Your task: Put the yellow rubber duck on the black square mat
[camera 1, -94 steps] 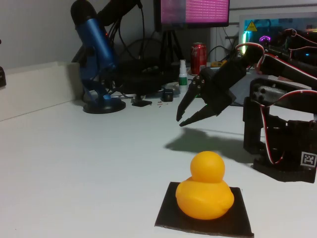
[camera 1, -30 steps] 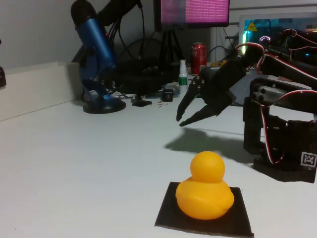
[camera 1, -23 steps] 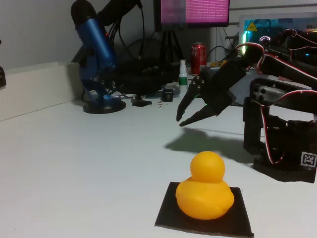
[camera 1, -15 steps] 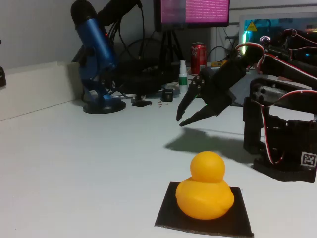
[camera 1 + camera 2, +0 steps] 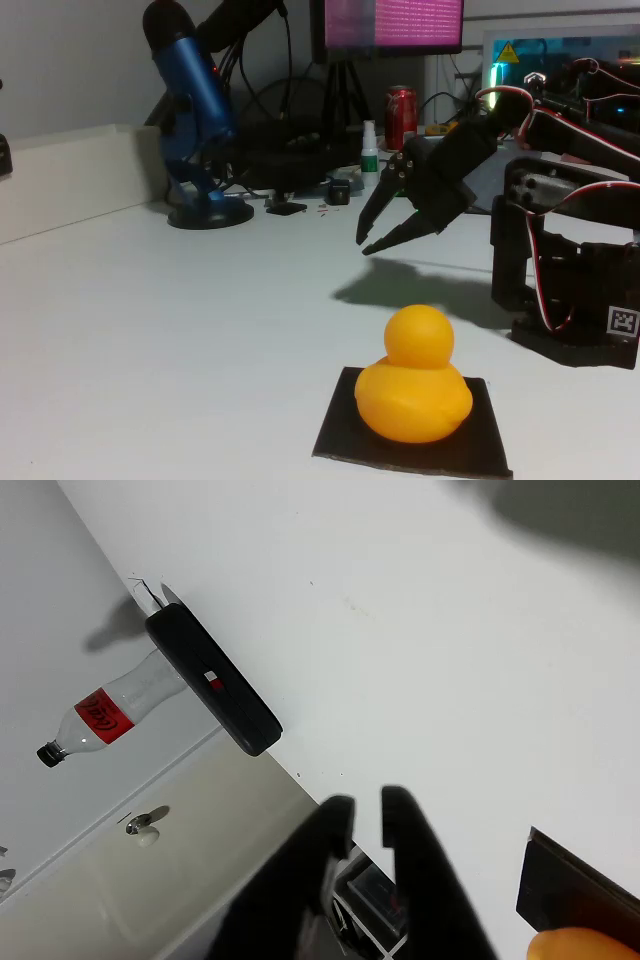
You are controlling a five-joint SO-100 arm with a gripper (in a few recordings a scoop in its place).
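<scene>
The yellow rubber duck (image 5: 413, 385) sits upright on the black square mat (image 5: 490, 440) near the table's front edge, its back to the fixed camera. My gripper (image 5: 366, 245) hangs above the table behind the duck, well clear of it. Its two dark fingers meet at the tips and hold nothing. In the wrist view the gripper (image 5: 365, 808) points away over the white table, with a corner of the mat (image 5: 570, 900) and a sliver of the duck (image 5: 590, 945) at the bottom right.
A blue microphone (image 5: 190, 110) on a round stand, a red can (image 5: 401, 115) and a small white bottle (image 5: 369, 150) line the back of the table. The arm's base (image 5: 570, 290) stands at right. A black flat device (image 5: 215, 680) and a cola bottle (image 5: 105, 710) lie beyond.
</scene>
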